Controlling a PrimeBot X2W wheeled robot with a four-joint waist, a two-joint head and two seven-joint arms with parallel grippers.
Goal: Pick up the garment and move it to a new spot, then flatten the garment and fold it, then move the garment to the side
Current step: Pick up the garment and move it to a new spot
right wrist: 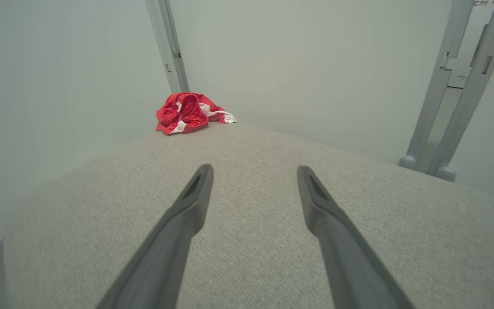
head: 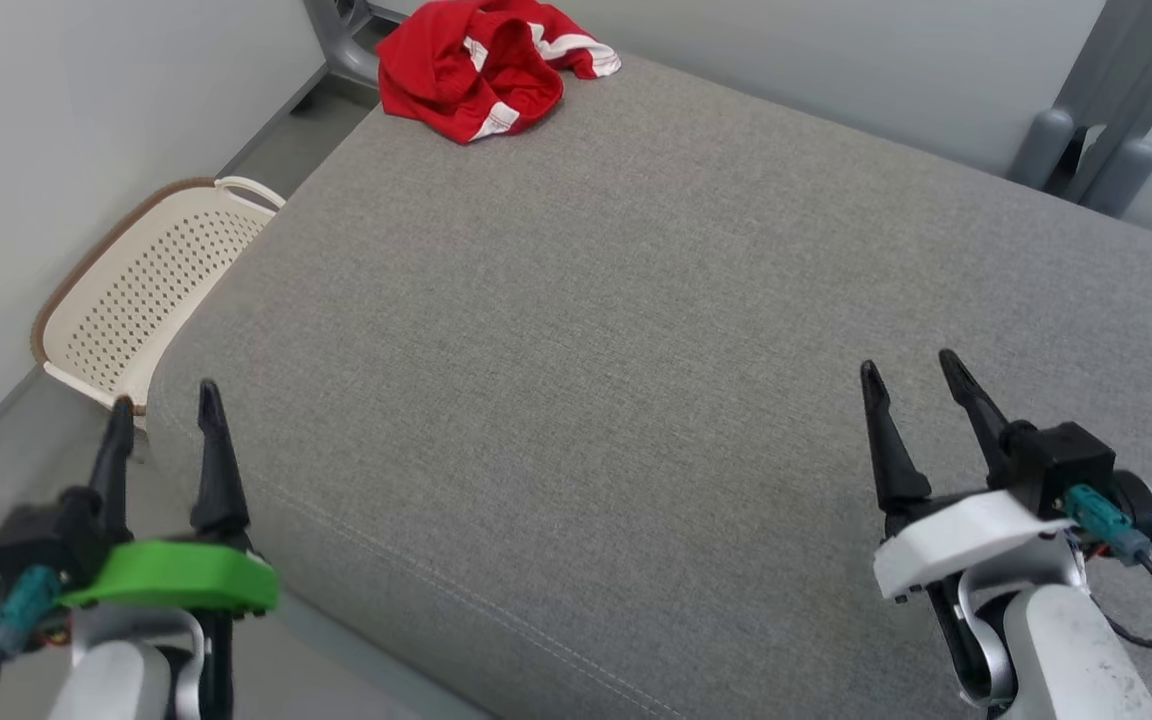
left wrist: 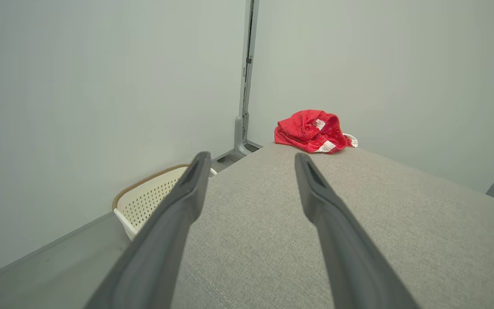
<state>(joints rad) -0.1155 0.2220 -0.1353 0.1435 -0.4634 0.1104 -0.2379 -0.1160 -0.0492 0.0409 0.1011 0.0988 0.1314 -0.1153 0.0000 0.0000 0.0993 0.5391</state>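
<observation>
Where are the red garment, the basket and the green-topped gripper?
garment (head: 446, 90), head view, middle of the red heap.
basket (head: 151, 290), head view, its perforated wall.
left gripper (head: 166, 393), head view, midway between its fingertips.

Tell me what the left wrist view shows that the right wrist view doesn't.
Left wrist view's own: the cream perforated basket on the floor beside the grey cushion, and the left gripper, open. Right wrist view's own: two grey posts with rounded feet at the right, and the right gripper, open. Shared: the red garment, crumpled with white trim at the cushion's far corner, apart from both grippers.
</observation>
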